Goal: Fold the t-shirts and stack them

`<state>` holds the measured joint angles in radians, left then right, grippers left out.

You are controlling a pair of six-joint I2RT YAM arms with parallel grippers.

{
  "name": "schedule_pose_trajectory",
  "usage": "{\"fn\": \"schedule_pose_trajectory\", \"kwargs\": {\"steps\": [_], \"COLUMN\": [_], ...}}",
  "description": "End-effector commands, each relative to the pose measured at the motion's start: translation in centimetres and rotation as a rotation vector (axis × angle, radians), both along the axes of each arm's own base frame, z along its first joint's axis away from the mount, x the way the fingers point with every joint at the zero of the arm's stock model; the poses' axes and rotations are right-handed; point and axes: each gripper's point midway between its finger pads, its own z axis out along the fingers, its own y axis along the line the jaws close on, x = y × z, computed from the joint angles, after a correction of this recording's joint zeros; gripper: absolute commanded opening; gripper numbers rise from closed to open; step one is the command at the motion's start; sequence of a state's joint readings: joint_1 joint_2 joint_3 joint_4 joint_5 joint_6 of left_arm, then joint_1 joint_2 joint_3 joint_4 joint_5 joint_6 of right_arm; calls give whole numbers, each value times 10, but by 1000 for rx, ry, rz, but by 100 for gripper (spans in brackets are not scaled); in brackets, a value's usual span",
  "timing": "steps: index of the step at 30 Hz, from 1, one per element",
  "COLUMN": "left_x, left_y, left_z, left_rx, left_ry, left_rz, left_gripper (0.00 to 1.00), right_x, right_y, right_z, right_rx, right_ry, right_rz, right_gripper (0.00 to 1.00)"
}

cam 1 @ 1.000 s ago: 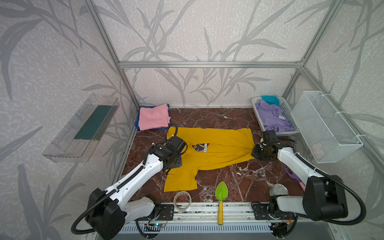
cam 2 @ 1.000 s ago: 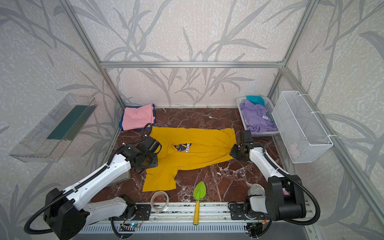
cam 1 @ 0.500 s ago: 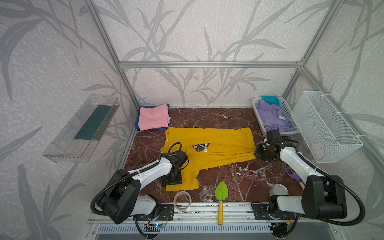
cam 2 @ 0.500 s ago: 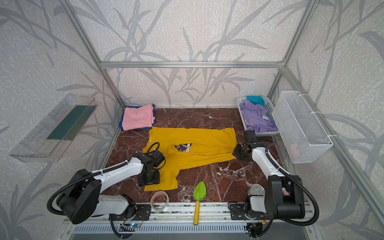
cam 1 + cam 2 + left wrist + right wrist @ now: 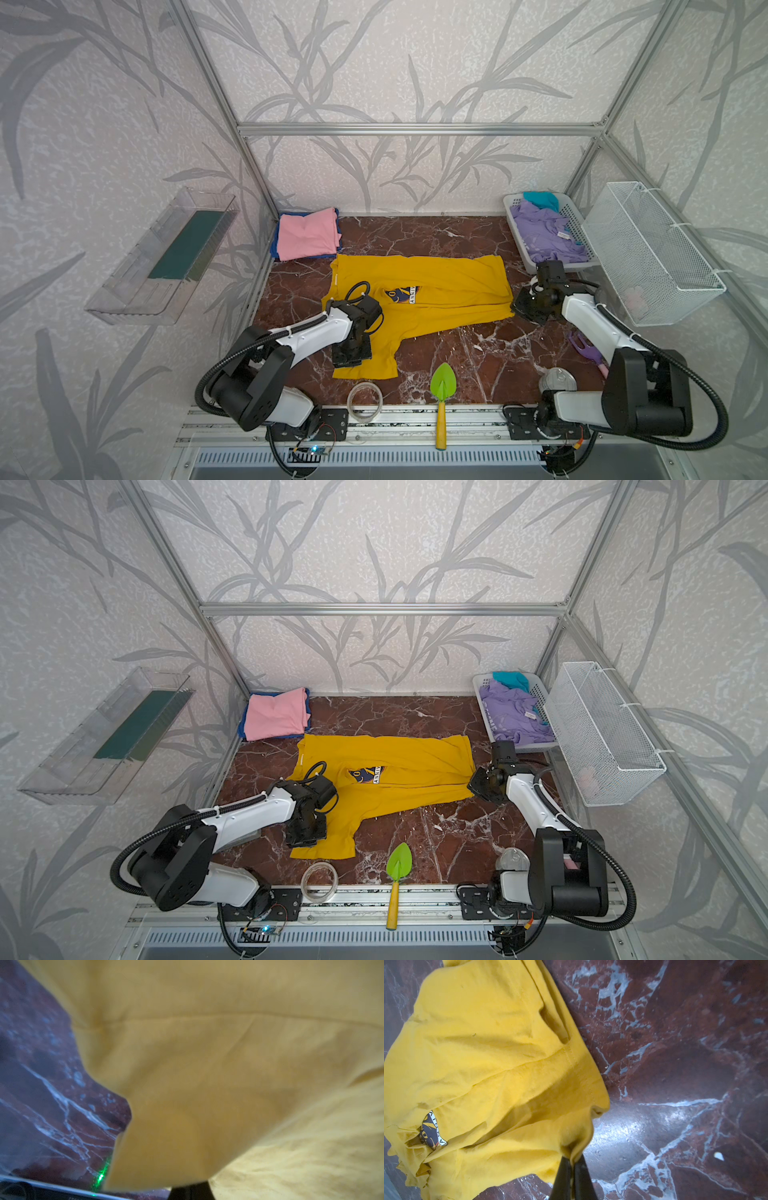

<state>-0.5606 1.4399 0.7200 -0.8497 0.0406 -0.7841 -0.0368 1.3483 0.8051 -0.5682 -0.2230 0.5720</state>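
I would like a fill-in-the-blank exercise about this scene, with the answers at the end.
The folded pink t-shirt lies on a ___ one.
The lavender t-shirt lies inside the white plastic ___.
The right gripper is shut on the spread t-shirt, whose colour is ___.
The trowel has a ___ blade.
Answers: blue, basket, yellow, green.

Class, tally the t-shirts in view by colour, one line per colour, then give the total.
Mustard-yellow printed t-shirt: 1
Folded pink t-shirt: 1
Blue t-shirt under the pink: 1
Crumpled lavender t-shirt: 1
Crumpled teal t-shirt: 1
Total: 5
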Motion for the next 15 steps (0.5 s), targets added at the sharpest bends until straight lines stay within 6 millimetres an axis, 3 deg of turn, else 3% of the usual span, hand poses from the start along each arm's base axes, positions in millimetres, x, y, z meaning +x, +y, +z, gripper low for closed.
{"fn": "schedule_pose_trajectory", "kwargs": {"steps": [1,6,15], "left_x": [34,66,131], "left_y": [5,6,19], "left_z": [28,71,118], "left_rx": [31,10,-82], "left_ry": [-145,-258,-465], "left_rz": [-4,11,164], "left_gripper": [0,0,0], "right_x": [8,14,43], "right_y": [0,2,1], "right_z": [9,20,36], "right_rx": [8,22,35], "right_ry": [-24,-52,-132], "right_rz": [5,12,-21], "right_gripper": [0,0,0]}}
